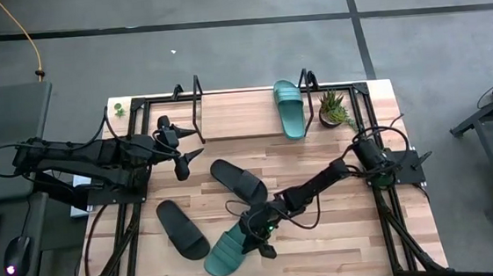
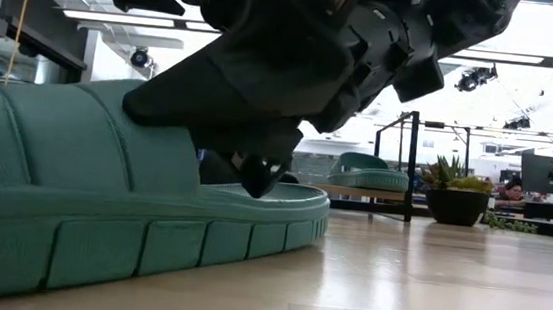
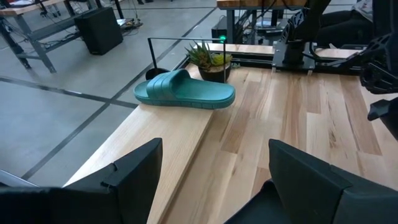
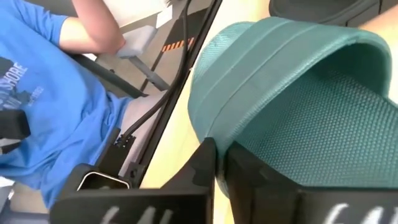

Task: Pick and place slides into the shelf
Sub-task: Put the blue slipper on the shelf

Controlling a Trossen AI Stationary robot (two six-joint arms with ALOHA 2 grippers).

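Teal slide (image 1: 230, 251) lies at the table's near edge, its strap clamped by the right claw (image 1: 258, 230).

**Matt foam, pale wood, dark plastic**

The teal slide (image 4: 292, 93) looks like matt moulded foam: its strap is ribbed outside and finely dimpled inside, as is the footbed. The second teal slide (image 3: 185, 92) has the same dull, ribbed strap. The black slides (image 1: 181, 228) look matt and rubbery. The bench (image 2: 425, 289) is pale planked wood with a soft sheen; the shelf (image 1: 236, 114) has a similar light board and thin black metal tubing. The right gripper (image 4: 221, 171) is matt dark plastic.
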